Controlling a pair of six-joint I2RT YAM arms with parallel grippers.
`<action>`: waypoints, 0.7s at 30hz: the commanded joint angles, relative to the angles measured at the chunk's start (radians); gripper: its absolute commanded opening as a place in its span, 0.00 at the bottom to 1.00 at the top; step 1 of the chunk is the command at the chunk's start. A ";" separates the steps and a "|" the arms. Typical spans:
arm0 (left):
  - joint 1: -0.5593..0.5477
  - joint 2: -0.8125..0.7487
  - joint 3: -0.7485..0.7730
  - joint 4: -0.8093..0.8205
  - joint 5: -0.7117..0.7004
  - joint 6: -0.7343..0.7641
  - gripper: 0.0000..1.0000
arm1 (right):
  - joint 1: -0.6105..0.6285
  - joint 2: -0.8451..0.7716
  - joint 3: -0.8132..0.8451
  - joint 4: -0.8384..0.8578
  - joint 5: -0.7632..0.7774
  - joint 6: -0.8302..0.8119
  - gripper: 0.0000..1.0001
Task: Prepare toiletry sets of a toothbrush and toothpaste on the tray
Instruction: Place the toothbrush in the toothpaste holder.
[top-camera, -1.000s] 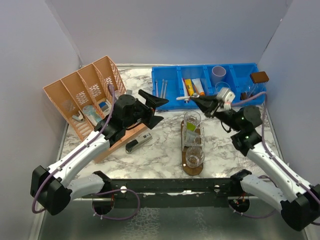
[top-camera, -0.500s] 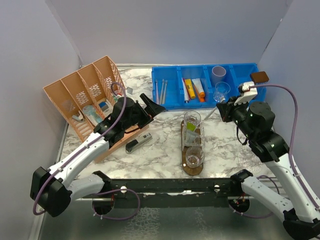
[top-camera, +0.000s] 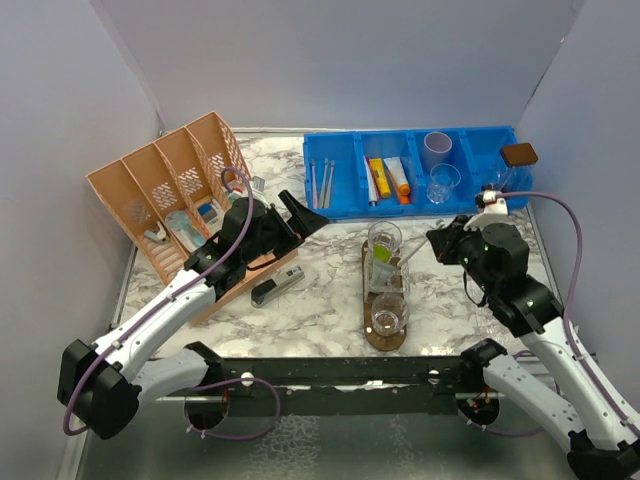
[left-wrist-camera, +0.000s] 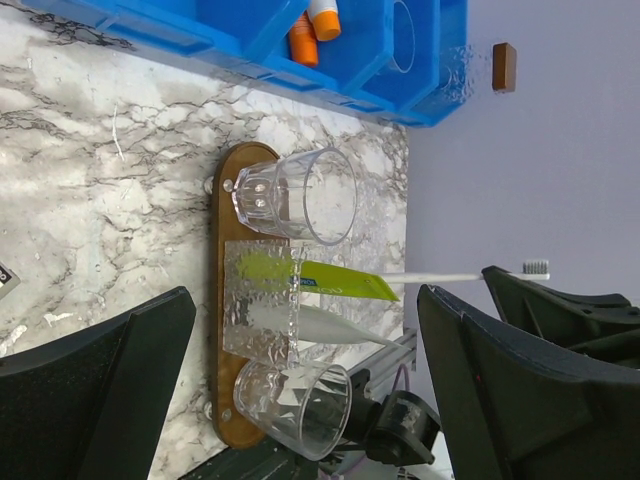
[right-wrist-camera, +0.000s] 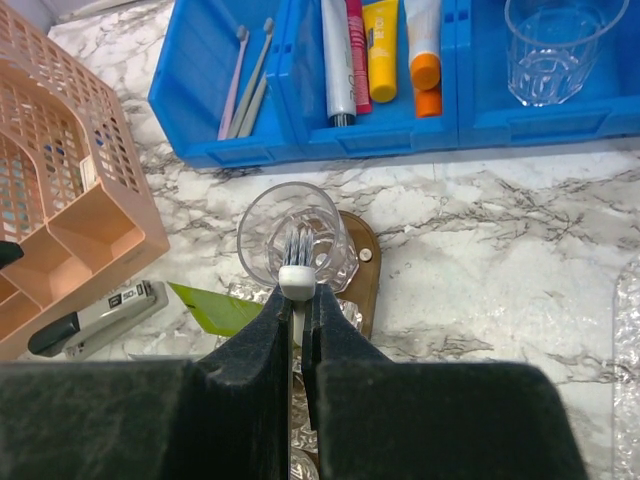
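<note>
- Behind the tray (top-camera: 384, 343): blue bin (top-camera: 345, 208) with spare toothbrushes (right-wrist-camera: 245, 85), tubes (right-wrist-camera: 380, 45) and a clear cup (right-wrist-camera: 550, 45) in separate compartments.
- Far left of the tray: orange basket (top-camera: 150, 195); nearer, a grey stapler-like thing (top-camera: 277, 287) flat on the tabletop (top-camera: 320, 300).
- On the tray: three clear tumblers in a row, the far one (left-wrist-camera: 295, 195) upright, the middle one (left-wrist-camera: 260, 300) with a lime green tube (left-wrist-camera: 330, 282) and a white one sticking out.
- Left of the tray, above the tabletop: left gripper (top-camera: 310, 212), jaws wide apart, holding nothing.
- Just right of the tray: right gripper (right-wrist-camera: 297, 300), pinching a white toothbrush (right-wrist-camera: 297, 270), stick slanting toward the tumblers.
</note>
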 joint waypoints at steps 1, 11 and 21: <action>0.005 -0.004 0.000 0.024 0.024 0.014 0.97 | 0.004 -0.028 -0.049 0.078 0.011 0.066 0.01; 0.005 0.010 0.005 0.032 0.036 0.018 0.97 | 0.003 -0.044 -0.124 0.123 0.010 0.126 0.01; 0.005 0.013 0.002 0.032 0.045 0.023 0.97 | 0.004 -0.036 -0.186 0.157 -0.001 0.182 0.01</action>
